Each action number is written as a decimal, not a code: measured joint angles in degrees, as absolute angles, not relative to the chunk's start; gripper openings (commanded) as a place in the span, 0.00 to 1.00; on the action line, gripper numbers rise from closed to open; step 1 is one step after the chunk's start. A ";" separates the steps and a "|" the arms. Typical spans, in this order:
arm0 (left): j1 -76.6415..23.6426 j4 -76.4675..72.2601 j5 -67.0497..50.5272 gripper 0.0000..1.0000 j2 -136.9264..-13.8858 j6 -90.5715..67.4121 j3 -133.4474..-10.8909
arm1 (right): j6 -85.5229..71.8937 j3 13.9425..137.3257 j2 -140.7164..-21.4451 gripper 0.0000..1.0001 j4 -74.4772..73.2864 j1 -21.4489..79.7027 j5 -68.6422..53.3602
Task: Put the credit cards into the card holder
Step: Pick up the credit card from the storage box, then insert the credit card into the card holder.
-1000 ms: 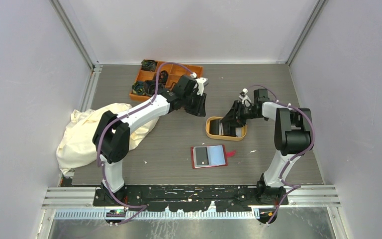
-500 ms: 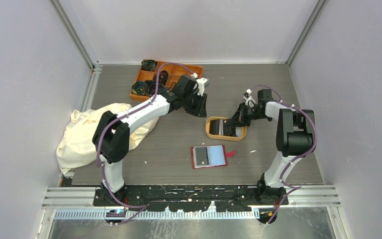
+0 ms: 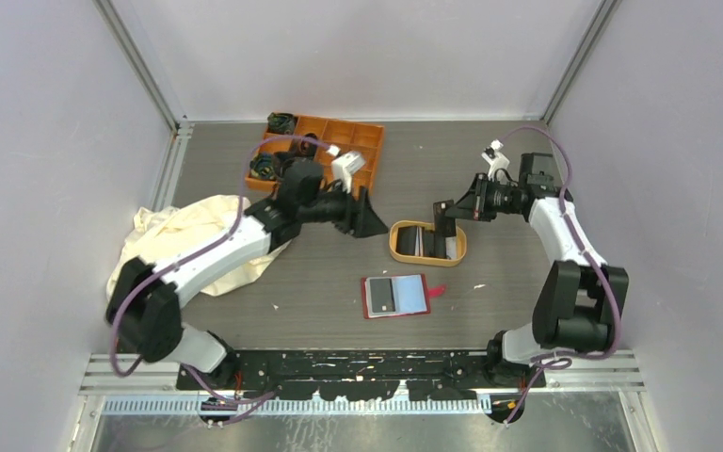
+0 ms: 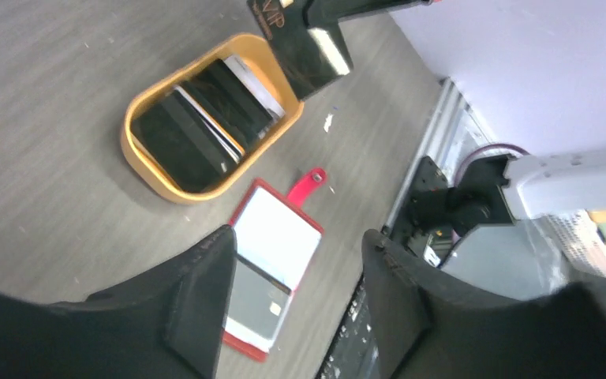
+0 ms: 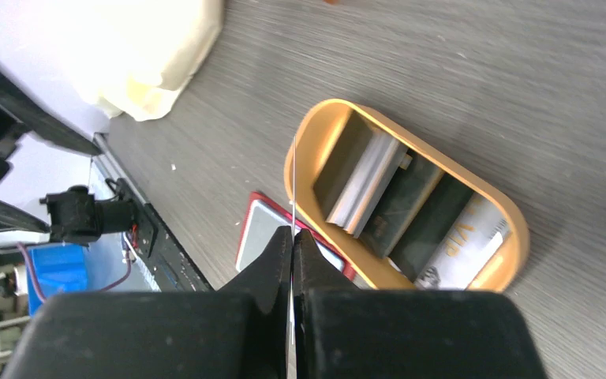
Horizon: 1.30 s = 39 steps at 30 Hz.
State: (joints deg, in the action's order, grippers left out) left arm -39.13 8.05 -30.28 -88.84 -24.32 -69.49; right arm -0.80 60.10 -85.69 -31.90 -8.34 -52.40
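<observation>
Over the tan tray [image 3: 393,247], one black credit card [image 4: 300,49] hangs pinched by its edge in the right gripper [image 5: 293,235]. Most of the other cards [image 5: 410,205] sit in that tray, and the card holder [image 3: 395,296] lies open nearby, towards the bases. The card looks light, stiff and slick, so I'd grip the flat faces near one end. The left gripper [image 3: 362,221] hovers spread wide, empty.
</observation>
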 measured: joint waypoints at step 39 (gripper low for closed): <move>-55.42 -51.77 -11.99 0.00 -57.60 -42.37 -16.88 | -4.93 48.23 -67.46 0.56 -13.43 24.95 -73.06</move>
